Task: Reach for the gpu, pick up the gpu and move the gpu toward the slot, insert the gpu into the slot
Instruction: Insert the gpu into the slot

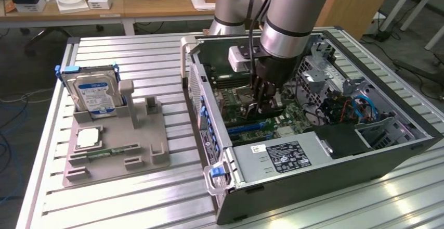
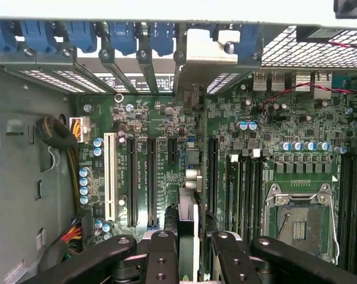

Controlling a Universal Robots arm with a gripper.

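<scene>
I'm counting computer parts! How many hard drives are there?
1. The hard drive stands upright in the holder, at the exterior view's left. Others may hide in the case.

The tool (image 2: 193, 257) clamps the gpu (image 2: 188, 219) edge-on between its black fingers (image 2: 162, 254), over the green motherboard (image 2: 273, 118). The card's silver bracket (image 2: 205, 50) meets the row of blue clips (image 2: 122, 35). A white slot (image 2: 110, 177) lies nearby.
</scene>
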